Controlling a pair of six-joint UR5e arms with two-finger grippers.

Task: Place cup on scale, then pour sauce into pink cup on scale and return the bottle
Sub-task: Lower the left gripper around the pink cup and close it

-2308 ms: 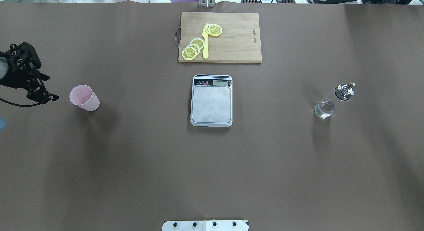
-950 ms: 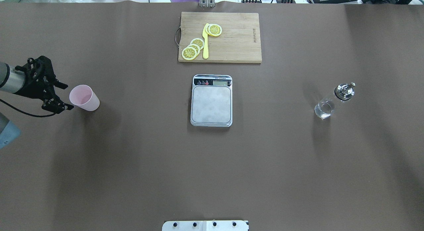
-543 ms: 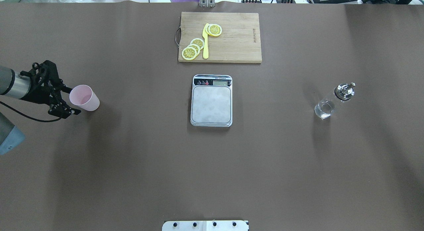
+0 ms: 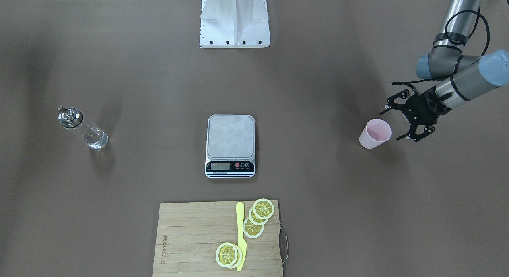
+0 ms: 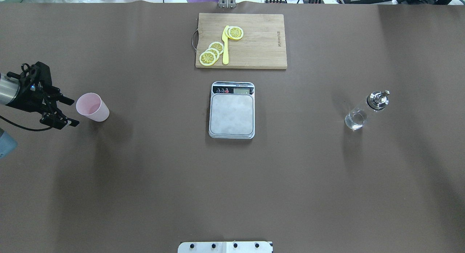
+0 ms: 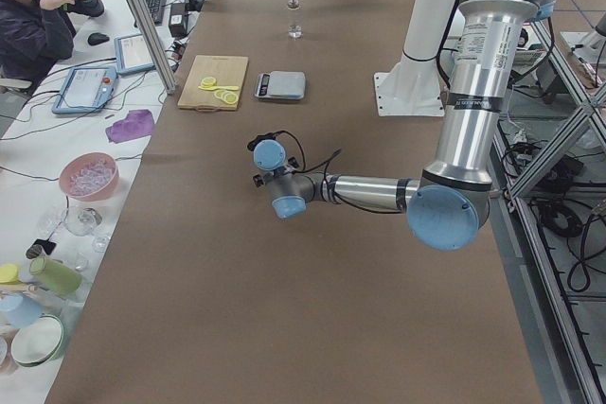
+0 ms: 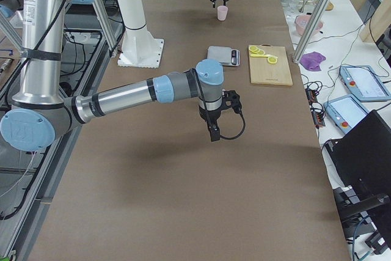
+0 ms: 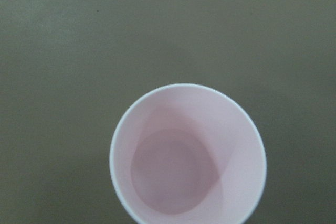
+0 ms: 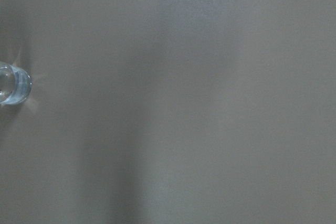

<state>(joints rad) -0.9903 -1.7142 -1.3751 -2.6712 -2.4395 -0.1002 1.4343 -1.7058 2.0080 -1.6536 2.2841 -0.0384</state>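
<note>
**Brown tabletop with the scale at centre, the cup at left, the bottle at right**

The wide brown paper-covered tabletop (image 5: 145, 180) carries every item; directions follow the overhead view. The grey left arm (image 4: 461, 84) enters low from the left edge. Its black two-finger left pincer (image 5: 73, 111) is released, with the fingers spread wide and their tips just beside the left rim of the cup; contact cannot be judged. The grey right arm (image 7: 122, 99) shows only from the side camera, reaching out over bare tabletop with the right pincer (image 7: 213, 134) pointing down and released.

At far centre lies a rectangular pale wooden cutting board (image 5: 258, 46). Just near of it sits the flat silver-grey kitchen scale (image 5: 231, 113), its platform bare and its black display strip on the far side.

Well to the right of the scale stands the slim clear glass bottle with a shiny metal spout cap (image 5: 363, 113), upright, with colourless sauce (image 5: 354, 120) visible at its base. Well to the left of the scale stands the small pale pink tapered cup (image 5: 92, 107), upright on the tabletop, and the left wrist camera shows its inside empty.

On the left half of the board rest several yellow lemon slices (image 5: 207, 58) and a slender yellow plastic knife (image 5: 225, 46) that lies between them.
</note>
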